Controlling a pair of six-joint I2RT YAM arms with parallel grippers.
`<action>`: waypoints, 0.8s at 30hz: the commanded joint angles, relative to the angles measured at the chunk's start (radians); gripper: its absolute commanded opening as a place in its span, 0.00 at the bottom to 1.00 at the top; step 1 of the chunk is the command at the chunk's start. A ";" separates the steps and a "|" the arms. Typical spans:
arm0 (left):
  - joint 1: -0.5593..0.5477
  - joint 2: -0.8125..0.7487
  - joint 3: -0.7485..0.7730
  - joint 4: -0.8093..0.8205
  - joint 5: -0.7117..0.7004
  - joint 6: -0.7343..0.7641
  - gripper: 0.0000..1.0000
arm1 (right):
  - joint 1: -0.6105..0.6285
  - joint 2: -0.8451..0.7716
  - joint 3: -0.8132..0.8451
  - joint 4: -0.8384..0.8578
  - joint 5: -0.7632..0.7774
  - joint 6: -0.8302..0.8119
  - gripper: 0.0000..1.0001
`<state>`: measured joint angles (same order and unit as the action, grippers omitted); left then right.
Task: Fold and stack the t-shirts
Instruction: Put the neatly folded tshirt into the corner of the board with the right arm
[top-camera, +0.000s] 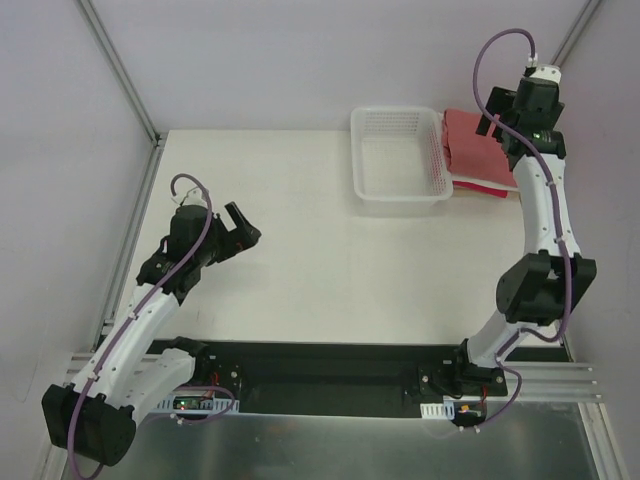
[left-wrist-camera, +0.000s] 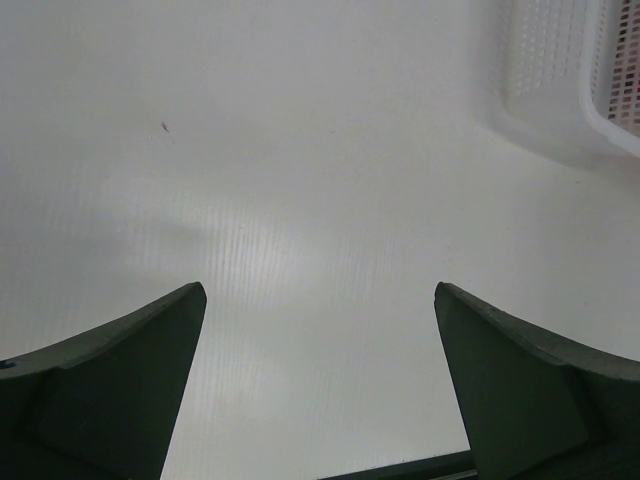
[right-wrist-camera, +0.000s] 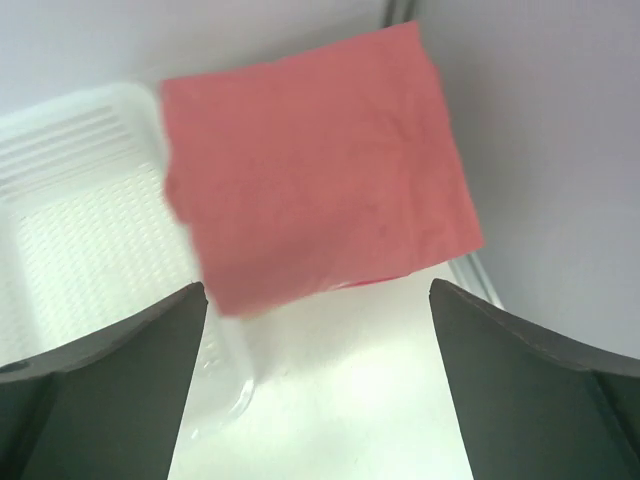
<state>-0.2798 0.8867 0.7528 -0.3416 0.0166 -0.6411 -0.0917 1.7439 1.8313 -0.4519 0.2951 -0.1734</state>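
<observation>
A folded stack of t-shirts lies at the back right, against the right side of the basket. The dusty salmon-red shirt (top-camera: 472, 146) is on top, with a cream-white edge (top-camera: 480, 181) and a bright pink-red edge (top-camera: 492, 191) showing under it. In the right wrist view the salmon-red shirt (right-wrist-camera: 318, 165) is a flat square with a thin pink-red sliver (right-wrist-camera: 395, 277) below it. My right gripper (top-camera: 488, 125) (right-wrist-camera: 318, 290) hangs open and empty above the stack. My left gripper (top-camera: 243, 228) (left-wrist-camera: 320, 290) is open and empty over bare table at the left.
A white plastic lattice basket (top-camera: 400, 196) stands empty at the back middle; it also shows in the left wrist view (left-wrist-camera: 560, 90) and the right wrist view (right-wrist-camera: 70, 210). Grey walls and metal frame rails close in the left, back and right sides.
</observation>
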 joint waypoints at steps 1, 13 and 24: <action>0.004 -0.068 -0.039 0.003 0.011 -0.014 0.99 | 0.036 -0.105 -0.125 -0.045 -0.214 0.014 0.97; 0.005 -0.094 -0.073 -0.014 0.042 -0.015 0.99 | 0.260 0.006 -0.126 -0.051 -0.442 -0.101 0.97; 0.005 -0.078 -0.079 -0.019 0.045 -0.006 0.99 | 0.463 0.301 0.124 -0.122 -0.321 -0.097 0.97</action>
<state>-0.2798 0.8085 0.6758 -0.3538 0.0452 -0.6445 0.3443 1.9800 1.8744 -0.5388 -0.0849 -0.2543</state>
